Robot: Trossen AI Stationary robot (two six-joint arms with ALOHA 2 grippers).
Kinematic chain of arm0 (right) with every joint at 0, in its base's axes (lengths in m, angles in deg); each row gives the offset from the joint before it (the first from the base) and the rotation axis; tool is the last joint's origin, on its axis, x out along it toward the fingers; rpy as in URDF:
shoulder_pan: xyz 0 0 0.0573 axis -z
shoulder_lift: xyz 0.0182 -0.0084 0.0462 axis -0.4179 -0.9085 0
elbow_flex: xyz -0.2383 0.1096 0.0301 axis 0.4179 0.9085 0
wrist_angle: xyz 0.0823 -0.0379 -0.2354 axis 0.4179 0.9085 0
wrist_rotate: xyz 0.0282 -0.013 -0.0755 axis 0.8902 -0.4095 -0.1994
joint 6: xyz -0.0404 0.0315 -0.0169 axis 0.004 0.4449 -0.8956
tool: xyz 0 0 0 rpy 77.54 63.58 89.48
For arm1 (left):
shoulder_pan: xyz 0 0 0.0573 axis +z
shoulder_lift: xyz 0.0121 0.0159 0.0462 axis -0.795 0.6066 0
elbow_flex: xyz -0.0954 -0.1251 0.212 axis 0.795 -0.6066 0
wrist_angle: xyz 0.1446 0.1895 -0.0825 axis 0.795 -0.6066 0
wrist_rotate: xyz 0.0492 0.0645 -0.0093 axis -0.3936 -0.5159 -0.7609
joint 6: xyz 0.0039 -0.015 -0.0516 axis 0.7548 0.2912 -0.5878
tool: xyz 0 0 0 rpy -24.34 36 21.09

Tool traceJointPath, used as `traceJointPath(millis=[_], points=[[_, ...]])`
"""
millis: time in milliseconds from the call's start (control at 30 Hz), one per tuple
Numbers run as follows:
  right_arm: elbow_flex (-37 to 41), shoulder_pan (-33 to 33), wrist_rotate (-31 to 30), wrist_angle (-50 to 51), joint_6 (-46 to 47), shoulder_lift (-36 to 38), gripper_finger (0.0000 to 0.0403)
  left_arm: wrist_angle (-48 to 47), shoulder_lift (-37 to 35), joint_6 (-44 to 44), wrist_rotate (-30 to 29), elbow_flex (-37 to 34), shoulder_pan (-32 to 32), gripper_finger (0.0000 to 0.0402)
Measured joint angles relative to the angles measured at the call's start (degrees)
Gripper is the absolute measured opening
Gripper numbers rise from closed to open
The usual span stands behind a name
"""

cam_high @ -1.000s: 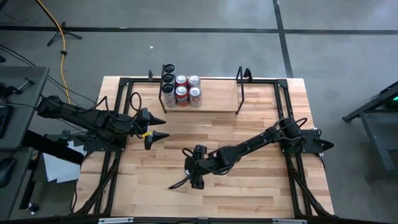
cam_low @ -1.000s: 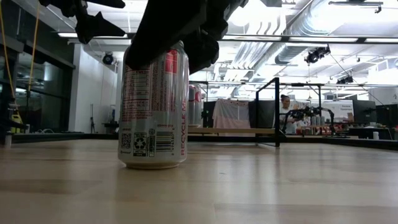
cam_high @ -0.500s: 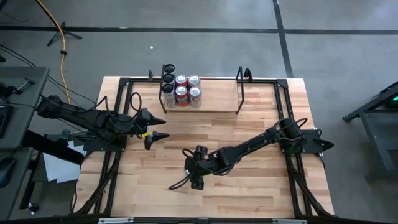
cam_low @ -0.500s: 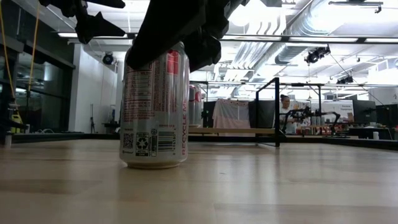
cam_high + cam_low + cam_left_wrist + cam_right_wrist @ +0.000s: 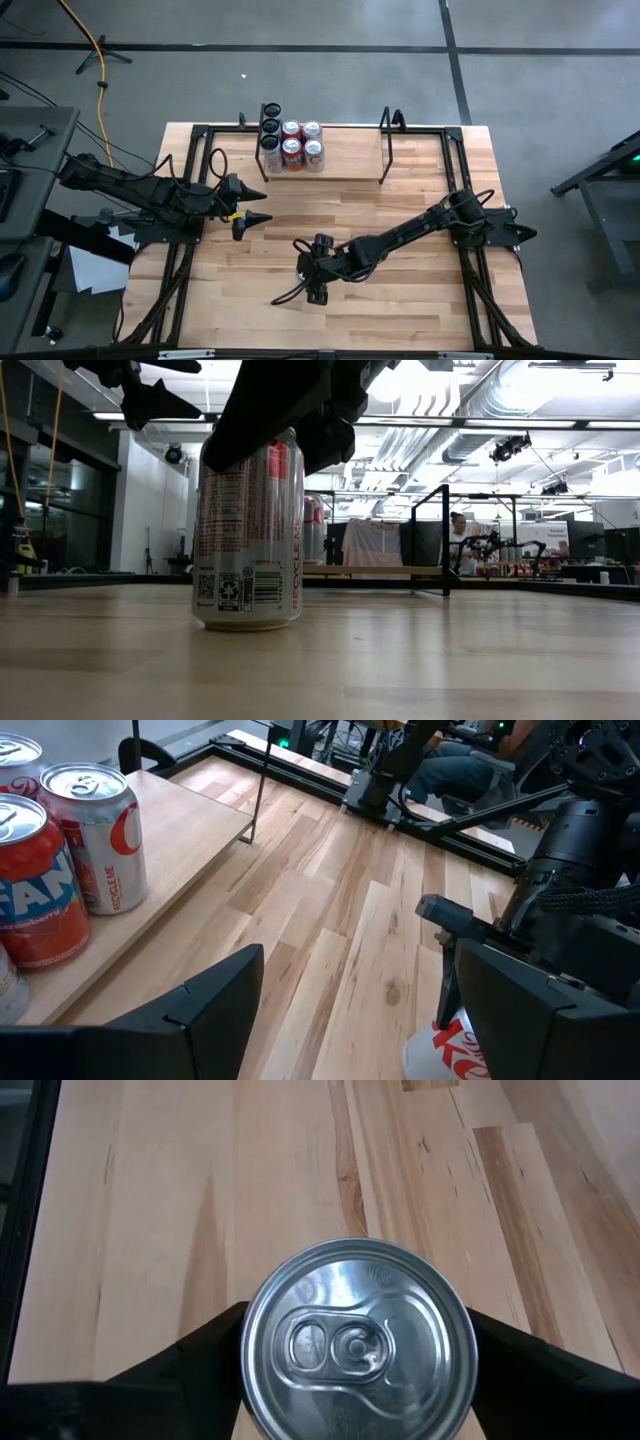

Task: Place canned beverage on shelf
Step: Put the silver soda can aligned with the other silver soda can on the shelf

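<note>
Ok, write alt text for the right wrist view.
Looking straight down on a silver can top with its pull tab unopened, held between the right gripper's two dark fingers, which press its sides. Below lies the pale wooden tabletop.

A robotics lab or workshop: exposed ceiling ducts (image 5: 470, 405), grey concrete floor (image 5: 320, 60), another robot arm (image 5: 490, 545) behind.

Grey concrete floor (image 5: 320, 60) crossed by dark lines surrounds the table (image 5: 400, 300), a yellow cable (image 5: 100, 60) trails there, and ceiling ducts (image 5: 500, 400) hang beneath bright lights.
</note>
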Motion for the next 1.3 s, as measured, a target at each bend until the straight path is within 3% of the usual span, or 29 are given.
traceJointPath(millis=[167, 367, 533, 800, 1033, 1300], points=[[-1.1, 0.0, 0.7, 2.1, 0.5, 0.1, 0.0289, 0.0, 0.0, -0.4, 0.2, 0.0, 0.0, 0.0285], [-10.7, 0.0, 0.9, 16.9, -3.0, 0.9, 0.0290, 1.8, -1.1, -8.2, 4.5, 0.0, 0.0, 0.0285], [-21.1, 0.0, -4.6, 30.2, -6.6, 0.9, 0.0290, 4.0, -3.4, -8.9, 7.1, 0.0, 0.0, 0.0285], [-32.4, -0.1, -12.8, 49.3, -3.6, 1.0, 0.0290, 5.8, -7.3, -8.5, 11.6, 0.0, 0.0, 0.0285], [-33.0, -2.0, -14.8, 59.9, 3.9, 0.9, 0.0290, 5.9, -7.8, -5.4, 11.6, 0.0, 0.0, 0.0285], [-29.6, -3.5, -14.6, 62.7, 11.1, 2.4, 0.0291, 5.8, -7.7, -5.8, 11.7, 0.0, 0.0, 0.0285]])
